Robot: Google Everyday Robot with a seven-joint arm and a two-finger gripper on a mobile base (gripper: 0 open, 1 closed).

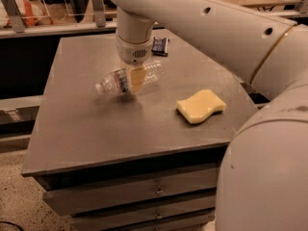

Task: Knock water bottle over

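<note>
1. dark grey cabinet top fills most of the camera view, with drawers under its near edge and a rail running along the far side.
2. the water bottle sits on the far middle of that top, close to flat on its side. its white cap points left and its base points right and a bit farther back. i can't tell whether it rests fully on the surface or hangs just above it.
3. the gripper comes straight down from the big pale arm and sits right at the bottle's middle, touching or hugging it. i cannot tell how the jaws stand.
4. a yellow sponge lies well apart on the right, and a small black object lies beyond the bottle at the far edge.
5. the bottle looks light, thin-walled and slick. it should roll easily, and a hard squeeze would likely crumple it, so the ribbed middle is the sensible place to hold or push.
6. to my eye the knock-over looks done, or very nearly.
</note>
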